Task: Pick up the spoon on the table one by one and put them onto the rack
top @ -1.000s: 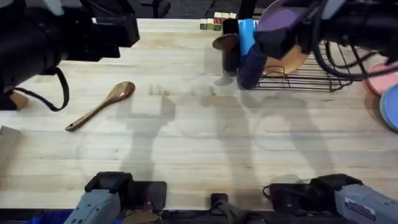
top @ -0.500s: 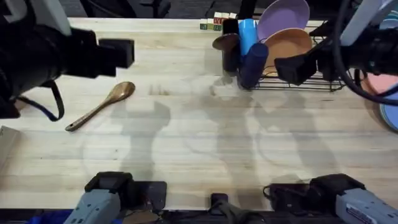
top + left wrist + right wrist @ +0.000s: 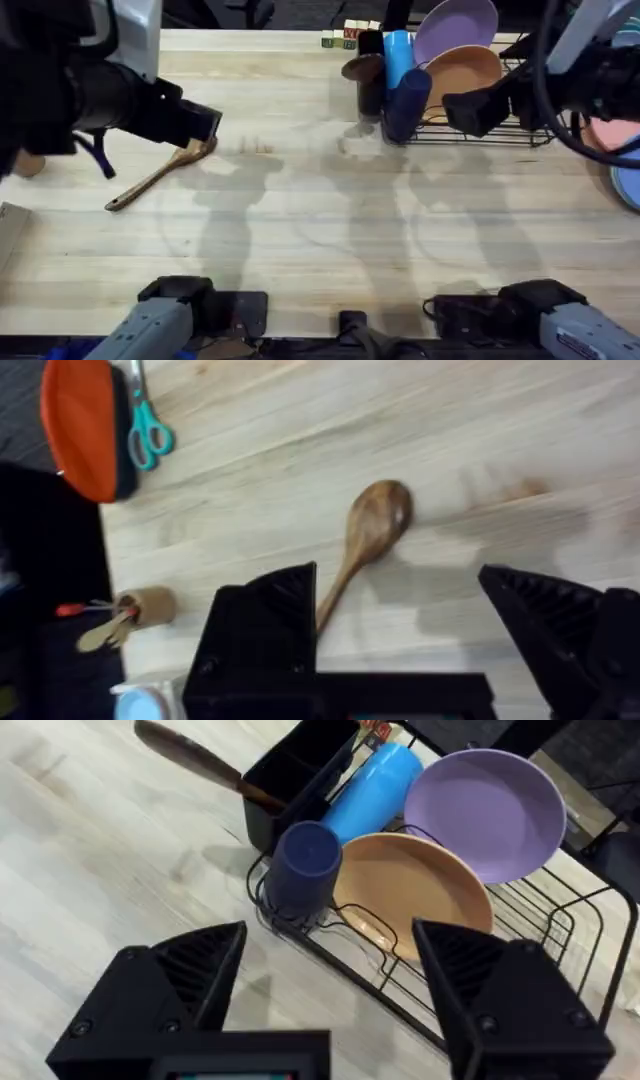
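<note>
Left pincer [image 3: 400,650] has descended, open, over spoon [image 3: 372,532].

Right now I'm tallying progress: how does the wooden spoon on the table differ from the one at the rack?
The brown wooden spoon on the table lies flat, partly hidden, under the left tool. The other brown wooden spoon stands tilted in the black utensil holder of the wire rack, one end hidden inside. Both are brown wood with slim handles.
</note>
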You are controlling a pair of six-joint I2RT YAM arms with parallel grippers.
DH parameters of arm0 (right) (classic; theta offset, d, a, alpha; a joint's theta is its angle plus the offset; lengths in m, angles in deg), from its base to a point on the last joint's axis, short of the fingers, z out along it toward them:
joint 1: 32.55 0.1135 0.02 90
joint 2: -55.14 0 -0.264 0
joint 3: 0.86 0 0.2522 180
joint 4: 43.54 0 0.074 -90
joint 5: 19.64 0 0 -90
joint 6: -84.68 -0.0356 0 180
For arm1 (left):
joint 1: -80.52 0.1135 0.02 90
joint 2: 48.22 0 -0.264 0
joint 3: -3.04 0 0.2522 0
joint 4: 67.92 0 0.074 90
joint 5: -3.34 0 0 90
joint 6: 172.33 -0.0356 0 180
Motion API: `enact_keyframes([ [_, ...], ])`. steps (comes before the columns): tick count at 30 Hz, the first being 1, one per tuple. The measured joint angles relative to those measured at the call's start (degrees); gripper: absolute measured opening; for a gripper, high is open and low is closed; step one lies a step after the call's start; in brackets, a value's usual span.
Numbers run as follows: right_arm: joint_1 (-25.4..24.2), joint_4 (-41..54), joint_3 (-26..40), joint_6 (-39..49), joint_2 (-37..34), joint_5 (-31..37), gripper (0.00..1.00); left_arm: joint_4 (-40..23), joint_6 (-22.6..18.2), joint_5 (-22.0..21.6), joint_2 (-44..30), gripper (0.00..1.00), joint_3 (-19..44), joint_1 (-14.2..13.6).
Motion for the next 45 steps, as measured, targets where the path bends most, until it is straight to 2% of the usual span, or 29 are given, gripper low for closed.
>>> enact_keyframes([
  [7,0.0,0.0,0.0,0.3,0.0,0.0,0.996,1.9,-2.7,-2.7,-5.7,0.993,0.0,2.3],
  [13,0.0,0.0,0.0,1.3,0.0,0.0,0.996,1.9,-6.4,-3.2,-10.1,0.993,0.0,2.4],
  [18,0.0,0.0,0.0,1.4,0.0,0.0,0.996,0.7,-7.4,-4.2,-12.8,0.993,0.0,2.6],
  [20,0.0,0.0,0.0,1.5,0.0,0.0,0.996,0.4,-7.6,-4.7,-13.7,0.992,0.0,3.5],
  [22,0.0,0.0,0.0,1.5,0.0,0.0,0.996,-0.1,-8.2,-4.4,-14.4,0.991,0.0,5.8],
  [24,0.0,0.0,0.0,1.5,0.0,0.0,0.997,0.0,-9.4,-3.1,-14.7,0.991,0.0,9.3],
  [28,0.0,0.0,0.0,2.0,0.0,0.0,0.996,-0.1,-13.9,2.5,-14.7,0.993,0.0,18.7],
  [32,0.0,0.0,0.0,3.1,0.0,1.2,0.996,0.6,-20.1,9.5,-14.7,0.992,0.0,25.8],
  [35,0.0,0.1,0.0,3.7,0.0,2.2,0.996,1.9,-24.6,12.7,-14.7,0.993,0.0,28.9],
  [38,0.0,0.5,0.0,4.0,0.0,2.9,0.995,1.9,-29.1,14.2,-14.7,0.993,0.0,30.9],
  [41,0.0,0.7,0.0,4.2,0.0,3.3,0.996,1.7,-32.2,14.4,-14.7,0.993,0.0,31.4],
  [45,0.0,0.7,0.0,4.3,0.0,3.5,0.995,0.2,-34.1,14.3,-14.7,0.993,0.0,31.4],
])
